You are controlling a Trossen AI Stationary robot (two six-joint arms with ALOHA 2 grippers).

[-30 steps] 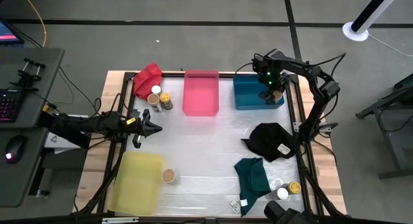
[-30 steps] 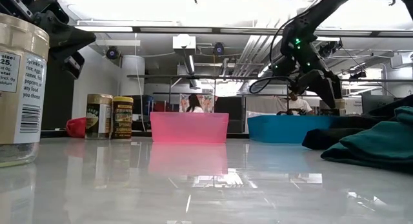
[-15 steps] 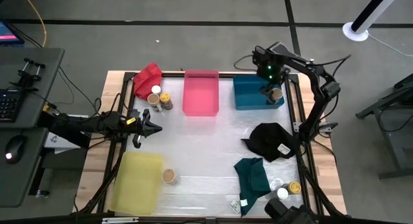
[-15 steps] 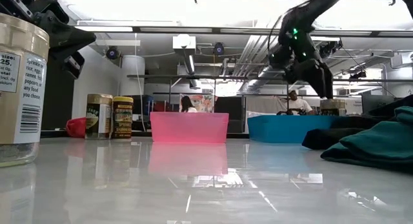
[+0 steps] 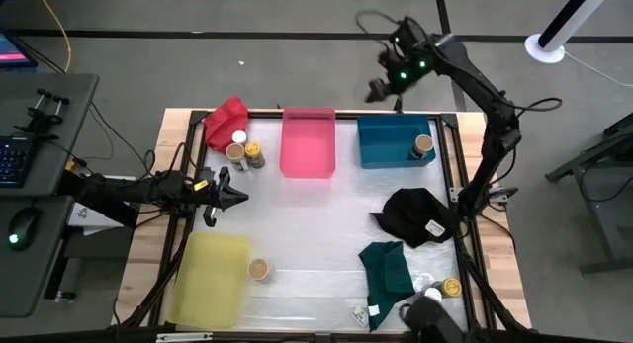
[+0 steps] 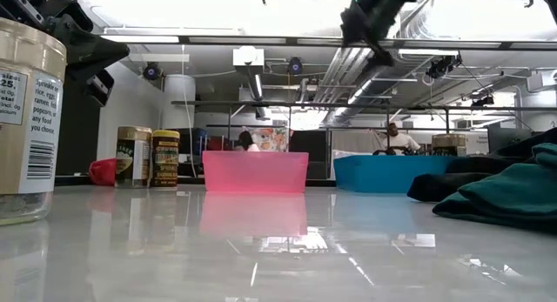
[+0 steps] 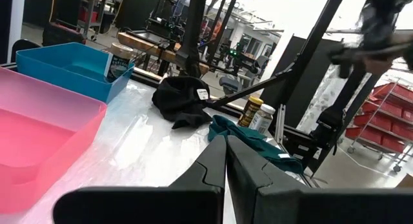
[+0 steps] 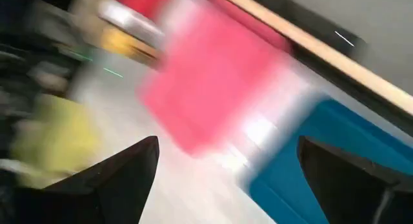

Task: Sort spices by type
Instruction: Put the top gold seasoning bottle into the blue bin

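A tan-lidded jar [image 5: 423, 143] stands upright in the blue tray [image 5: 391, 145], at its right end; the left wrist view shows the jar [image 7: 119, 61] too. My right gripper [image 5: 380, 88] is open and empty, high above the table's far edge; its fingers stand wide apart in the right wrist view [image 8: 226, 150]. My left gripper [image 5: 240, 195] is shut and waits by the left edge. Three jars [image 5: 245, 149] stand by the red cloth [image 5: 226, 121]. Another tan-lidded jar [image 5: 258, 269] stands beside the yellow tray [image 5: 210, 279]. A yellow-lidded [image 5: 452, 287] and a white-lidded jar [image 5: 423, 281] stand near the right corner.
The pink tray [image 5: 308, 142] sits at the far edge between the red cloth and the blue tray. A black cloth [image 5: 415, 214] and a teal cloth [image 5: 386, 269] lie on the right side. The table's middle [image 5: 307, 224] is bare plastic sheet.
My right gripper has come up off the tan-lidded jar in the blue tray, rising high and moving toward the far edge and leftward. The jar stays upright in the tray's right end.
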